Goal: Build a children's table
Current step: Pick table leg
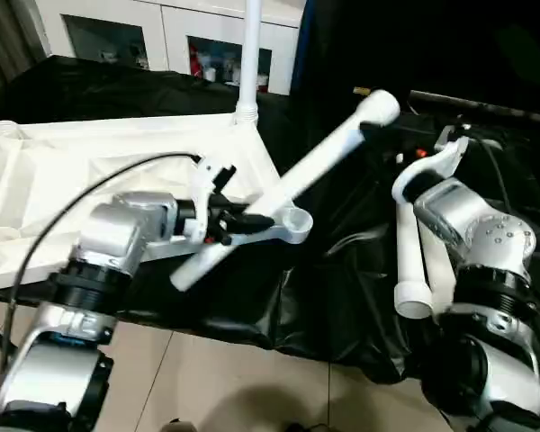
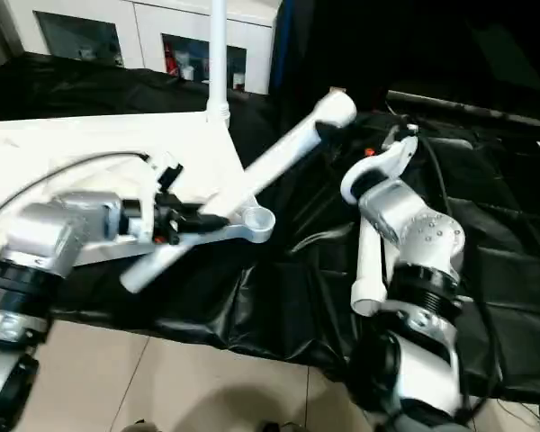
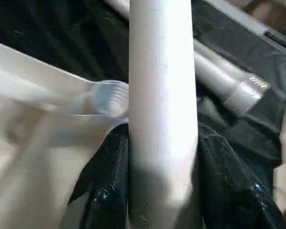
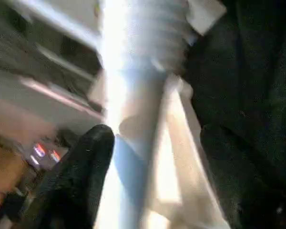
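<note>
The left gripper (image 3: pixel 163 191) pinched a white leg (image 1: pixel 288 180) low on its shaft, one black finger (image 3: pixel 107 181) pressed to each side of the tube. That leg slanted up and away from the gripper across the black cloth (image 1: pixel 342 270), its thicker end (image 1: pixel 378 108) raised toward the right arm. Just beside the grip sat an open corner socket (image 1: pixel 294 222) of the upturned table top (image 1: pixel 90 171), with threads showing inside it and nothing in it.

The right gripper (image 4: pixel 155 157) stood spread, its black fingers (image 4: pixel 81 176) apart on either side of a threaded leg end without pressing on it. Beside the silver right forearm a second loose leg (image 1: pixel 407 261) lay on the cloth, its hollow end toward the robot, with another white tube (image 1: pixel 441 270) close along it.

One leg (image 1: pixel 250 54) stood upright in the top's far corner socket. That made one leg fitted, one held, and at least one lying loose.

The table top lay ribbed side up on the cloth to the left. Behind it stood a white cabinet (image 1: pixel 162 36) with glass doors, small items on its shelves too blurred to name.
</note>
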Robot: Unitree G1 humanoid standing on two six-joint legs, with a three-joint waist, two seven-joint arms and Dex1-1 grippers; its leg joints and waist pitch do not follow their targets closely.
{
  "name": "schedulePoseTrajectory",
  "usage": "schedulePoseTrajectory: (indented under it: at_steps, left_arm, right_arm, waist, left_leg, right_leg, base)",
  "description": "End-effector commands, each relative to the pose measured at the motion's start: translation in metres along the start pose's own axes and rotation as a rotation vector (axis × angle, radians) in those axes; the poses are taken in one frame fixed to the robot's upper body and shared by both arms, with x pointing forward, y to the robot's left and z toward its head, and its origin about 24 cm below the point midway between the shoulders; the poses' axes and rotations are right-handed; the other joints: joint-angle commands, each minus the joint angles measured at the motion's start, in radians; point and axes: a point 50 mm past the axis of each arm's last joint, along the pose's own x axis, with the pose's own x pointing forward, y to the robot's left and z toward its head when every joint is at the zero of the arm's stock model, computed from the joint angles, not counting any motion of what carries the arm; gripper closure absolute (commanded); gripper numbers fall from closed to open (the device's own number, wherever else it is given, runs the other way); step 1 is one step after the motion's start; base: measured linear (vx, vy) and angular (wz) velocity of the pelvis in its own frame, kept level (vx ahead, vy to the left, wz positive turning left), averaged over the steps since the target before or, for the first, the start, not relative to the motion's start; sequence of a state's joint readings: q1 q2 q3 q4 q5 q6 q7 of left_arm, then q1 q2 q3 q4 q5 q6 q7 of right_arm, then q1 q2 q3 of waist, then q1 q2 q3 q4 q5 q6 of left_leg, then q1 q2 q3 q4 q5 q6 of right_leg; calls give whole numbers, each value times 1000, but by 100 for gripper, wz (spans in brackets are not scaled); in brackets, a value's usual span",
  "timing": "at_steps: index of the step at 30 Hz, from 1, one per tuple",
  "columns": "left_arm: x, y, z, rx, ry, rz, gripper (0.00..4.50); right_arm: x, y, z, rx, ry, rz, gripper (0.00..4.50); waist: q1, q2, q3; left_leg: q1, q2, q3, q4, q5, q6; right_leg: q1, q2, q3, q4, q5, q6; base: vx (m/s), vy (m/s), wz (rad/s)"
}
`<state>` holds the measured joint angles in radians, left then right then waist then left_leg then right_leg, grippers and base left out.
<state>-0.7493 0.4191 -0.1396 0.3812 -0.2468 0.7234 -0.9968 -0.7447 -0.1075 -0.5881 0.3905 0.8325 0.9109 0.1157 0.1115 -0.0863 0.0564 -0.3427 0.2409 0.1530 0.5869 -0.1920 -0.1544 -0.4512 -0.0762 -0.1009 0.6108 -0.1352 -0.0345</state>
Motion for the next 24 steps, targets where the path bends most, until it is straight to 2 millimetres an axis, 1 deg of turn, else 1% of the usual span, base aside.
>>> schedulePoseTrajectory:
  at_steps: [1, 2, 3, 4, 5, 6, 7, 8, 9, 10, 11, 12, 13, 14, 15, 16, 17, 18, 19, 20, 21, 23, 24]
  left_arm:
    - [-3, 3, 13, 94, 5, 35, 288]
    - [-5, 4, 13, 122, 19, 48, 288]
    - [-7, 5, 14, 132, 25, 52, 288]
    - [-8, 6, 15, 133, 25, 51, 288]
    - [-10, 6, 16, 137, 26, 46, 288]
    - [-10, 6, 16, 137, 26, 46, 288]
    - [-11, 6, 16, 145, 38, 41, 288]
    - [-11, 6, 16, 145, 38, 41, 288]
    - [-12, 6, 16, 149, 46, 38, 288]
    - [-12, 7, 16, 153, 53, 35, 288]
    - [-13, 6, 16, 159, 69, 25, 288]
    - [-13, 6, 15, 160, 74, 21, 288]
    - [-13, 6, 15, 163, 80, 14, 288]
    - [-13, 6, 15, 164, 84, 9, 289]
    - [-13, 6, 15, 164, 87, 5, 289]
    - [-13, 6, 15, 163, 87, 4, 289]
    - [-13, 6, 15, 162, 92, -3, 289]
    - [-13, 6, 15, 162, 92, -3, 289]
    - [-13, 6, 15, 162, 94, -5, 289]
    - [-13, 6, 16, 167, 99, -8, 289]
    - [-13, 6, 16, 168, 101, -10, 289]
    - [-13, 5, 17, 175, 106, -18, 289]
    - [-13, 3, 17, 181, 113, -32, 289]
  right_arm:
    - [-7, -4, -3, -118, 59, -17, 95]
    - [-10, -5, -6, -197, 91, -16, 74]
    - [-13, -4, -7, -309, 108, -6, 69]
    - [-14, -3, -7, -343, 108, -2, 69]
    - [-17, 2, -4, -571, 86, 7, 66]
    - [-17, 2, -4, -571, 86, 7, 66]
    - [-18, 7, 5, -757, 14, 4, 36]
    - [-18, 7, 5, -757, 14, 4, 27]
    - [-18, 9, 11, -878, -27, -9, 25]
    - [-18, 13, 15, -1009, -51, -7, 18]
    - [-18, 23, 18, -1318, -79, 16, 8]
    - [-18, 26, 18, -1412, -79, 29, 2]
    - [-18, 29, 17, -1519, -73, 49, 2]
    - [-18, 33, 16, -1610, -76, 76, 0]
    - [-18, 35, 16, -1702, -83, 83, 0]
    - [-18, 36, 16, -1721, -85, 85, 0]
    - [-16, 38, 14, -1870, -88, 99, 0]
    - [-16, 38, 14, -1878, -88, 100, 0]
    - [-15, 38, 13, -1948, -83, 110, 0]
    - [-13, 35, 10, -2094, -65, 132, 0]
    - [-12, 34, 9, -2135, -58, 142, 0]
    - [-9, 28, 8, -2249, -32, 133, 0]
    - [-7, 24, 8, -2334, -22, 140, 0]
  waist:
    - [2, 5, -80]
    - [5, 5, -79]
    - [7, 5, -79]
    - [7, 4, -79]
    - [7, 4, -80]
    - [9, 3, -78]
    - [9, 5, -78]
    - [7, 3, -77]
    - [8, 5, -76]
    - [5, 3, -76]
    - [9, 5, -75]
    - [7, 1, -75]
    - [6, 1, -74]
    - [6, -1, -74]
    - [4, -2, -74]
    - [2, -2, -75]
    - [0, -2, -75]
    - [-1, -6, -74]
    - [-1, -6, -74]
    - [-1, -5, -75]
    - [-2, -8, -74]
    - [-4, -7, -74]
    - [-5, -9, -73]
  left_leg:
    - [-20, -34, 29, -60, -72, -11]
    - [-20, -34, 29, -60, -70, -10]
    - [-23, -34, 29, -59, -65, -10]
    - [-20, -32, 30, -58, -65, -11]
    - [-21, -32, 30, -57, -68, -11]
    - [-20, -32, 32, -55, -71, -14]
    - [-19, -31, 31, -56, -78, -12]
    - [-22, -32, 32, -54, -86, -14]
    - [-23, -31, 30, -54, -91, -13]
    - [-23, -32, 31, -53, -95, -12]
    - [-24, -28, 27, -53, -99, -18]
    - [-24, -33, 31, -50, -98, -15]
    - [-23, -35, 33, -49, -102, -7]
    - [-26, -34, 30, -49, -101, -2]
    - [-25, -35, 32, -48, -103, 2]
    - [-27, -36, 31, -48, -100, 5]
    - [-27, -34, 30, -49, -101, 7]
    - [-26, -35, 31, -47, -103, 8]
    - [-26, -35, 31, -47, -103, 8]
    - [-26, -35, 31, -47, -105, 8]
    - [-25, -36, 32, -45, -109, 7]
    - [-25, -36, 31, -46, -108, 6]
    - [-25, -36, 32, -45, -114, 7]
  right_leg:
    - [93, -36, 40, -68, -301, -17]
    - [94, -36, 39, -70, -305, -10]
    - [95, -37, 39, -70, -305, -5]
    - [93, -39, 41, -70, -310, -4]
    - [92, -40, 40, -69, -318, -5]
    - [89, -40, 39, -73, -339, -4]
    - [87, -42, 40, -73, -348, -8]
    - [87, -43, 38, -75, -372, -8]
    - [86, -45, 38, -75, -387, -9]
    - [86, -42, 38, -76, -391, -9]
    - [84, -47, 35, -75, -402, -8]
    - [85, -42, 36, -78, -401, -3]
    - [85, -40, 39, -77, -402, 0]
    - [88, -40, 36, -76, -407, 3]
    - [86, -38, 38, -76, -404, 4]
    - [87, -36, 36, -73, -395, 2]
    - [87, -37, 36, -70, -383, -5]
    - [86, -34, 36, -70, -378, -8]
    - [86, -34, 36, -70, -378, -8]
    - [86, -35, 37, -70, -382, -7]
    - [84, -34, 36, -69, -385, -7]
    - [85, -33, 37, -66, -376, -9]
    - [85, -32, 37, -65, -375, -8]
  base:
    - [0, 0, 0]
    - [0, 0, 0]
    - [0, 0, 0]
    - [0, 0, 0]
    - [0, 0, 0]
    - [0, 0, 0]
    - [0, 0, 0]
    - [0, 0, 0]
    - [0, 0, 0]
    - [0, 0, 0]
    - [0, 0, 0]
    - [0, 0, 0]
    - [0, 0, 0]
    - [0, 0, 0]
    - [0, 0, 0]
    - [0, 0, 0]
    - [0, 0, 0]
    - [0, 0, 0]
    - [0, 0, 0]
    - [0, 0, 0]
    - [0, 0, 0]
    - [0, 0, 0]
    - [0, 0, 0]
